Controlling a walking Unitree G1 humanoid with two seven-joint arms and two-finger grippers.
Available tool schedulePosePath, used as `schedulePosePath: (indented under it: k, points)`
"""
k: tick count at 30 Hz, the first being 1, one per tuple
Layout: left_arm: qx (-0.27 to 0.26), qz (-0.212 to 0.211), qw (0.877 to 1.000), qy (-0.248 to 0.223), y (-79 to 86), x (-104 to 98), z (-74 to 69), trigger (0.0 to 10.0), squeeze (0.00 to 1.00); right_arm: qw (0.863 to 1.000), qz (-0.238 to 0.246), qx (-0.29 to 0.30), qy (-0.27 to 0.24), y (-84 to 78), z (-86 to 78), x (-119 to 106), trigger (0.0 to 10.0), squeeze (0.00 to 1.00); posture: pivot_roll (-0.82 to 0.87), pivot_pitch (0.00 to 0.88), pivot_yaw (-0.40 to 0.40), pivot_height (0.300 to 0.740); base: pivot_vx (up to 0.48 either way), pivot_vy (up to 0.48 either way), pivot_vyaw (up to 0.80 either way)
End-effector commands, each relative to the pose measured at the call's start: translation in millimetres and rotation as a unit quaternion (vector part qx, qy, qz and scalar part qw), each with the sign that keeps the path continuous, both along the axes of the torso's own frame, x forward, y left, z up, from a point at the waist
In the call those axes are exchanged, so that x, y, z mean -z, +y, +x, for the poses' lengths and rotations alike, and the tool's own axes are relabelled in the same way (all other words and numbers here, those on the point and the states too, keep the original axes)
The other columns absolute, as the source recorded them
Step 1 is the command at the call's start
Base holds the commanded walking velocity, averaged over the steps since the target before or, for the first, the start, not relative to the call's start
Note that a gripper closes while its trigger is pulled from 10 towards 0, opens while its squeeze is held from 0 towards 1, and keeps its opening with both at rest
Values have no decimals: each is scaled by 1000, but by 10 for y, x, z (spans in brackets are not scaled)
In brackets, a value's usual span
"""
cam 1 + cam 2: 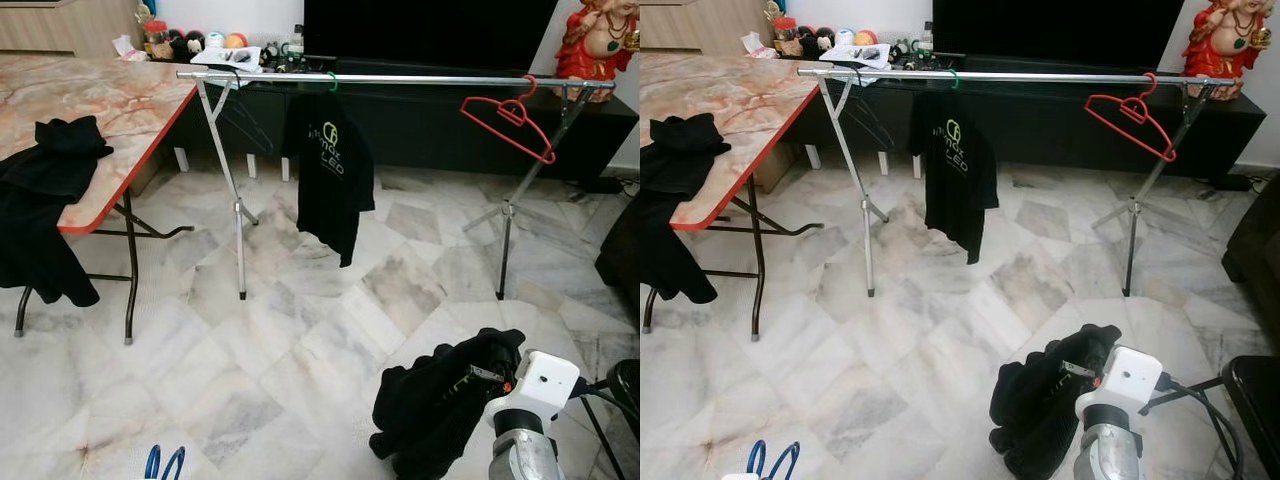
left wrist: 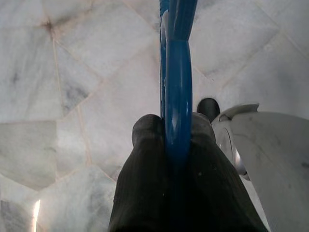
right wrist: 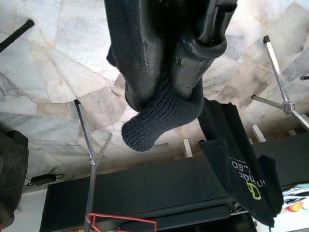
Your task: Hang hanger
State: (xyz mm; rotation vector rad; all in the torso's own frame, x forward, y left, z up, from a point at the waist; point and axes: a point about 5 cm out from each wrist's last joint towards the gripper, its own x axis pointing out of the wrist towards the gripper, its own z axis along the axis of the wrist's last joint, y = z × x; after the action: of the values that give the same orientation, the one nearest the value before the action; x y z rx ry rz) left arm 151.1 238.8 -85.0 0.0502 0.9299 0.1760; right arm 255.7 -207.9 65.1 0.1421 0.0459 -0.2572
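Left of the clothes rail (image 1: 400, 78), a marble-patterned surface (image 1: 110, 100) with a red edge carries a black garment (image 1: 45, 170) that droops over its side. Low and left of the rail, near the robot's feet, the left gripper (image 2: 176, 130) has its jaws pressed onto a blue hanger (image 2: 177, 72); the blue loops also show at floor level in the head view (image 1: 165, 463). Hanger is smooth, glossy plastic, rounded bar; finger pads are ribbed black rubber.

On the rail itself: thin chrome tube on splayed metal legs. A black T-shirt (image 1: 330, 175) with a green logo hangs left of the rail's middle, and an empty red hanger (image 1: 508, 118) sits tilted near its right end.

Low and right of the rail, the right gripper (image 3: 166, 92) has its jaws pinching a dark knit garment (image 1: 440, 400), soft and bunched, fabric bulging out between the fingers.

Floor is polished grey-white marble tile.

Judgement: the robot stands well back from the rail, so the blue hanger is not hung yet. To do it well, close in, raise the blue hanger hook-up, and aim for the bare stretch of tube between T-shirt and red hanger.
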Motion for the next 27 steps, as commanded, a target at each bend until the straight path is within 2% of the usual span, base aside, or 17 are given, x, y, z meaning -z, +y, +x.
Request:
schedulePosePath:
  k: [1,17,27]
  points:
    - [-7,-11,1000,23,-25,55,-106,10000,0,1000,-11,0,-26,-14,28,-124,10000,0,-14,90,-25,721,0,315,0]
    - [-6,-16,999,47,1,91,-207,10000,0,1000,-16,-21,-17,94,68,-106,10000,0,-12,105,-30,721,0,402,0]
    - [-7,-20,998,56,-11,110,-246,10000,0,1000,-19,-19,-16,70,61,-107,10000,0,-11,110,-28,721,0,441,0]
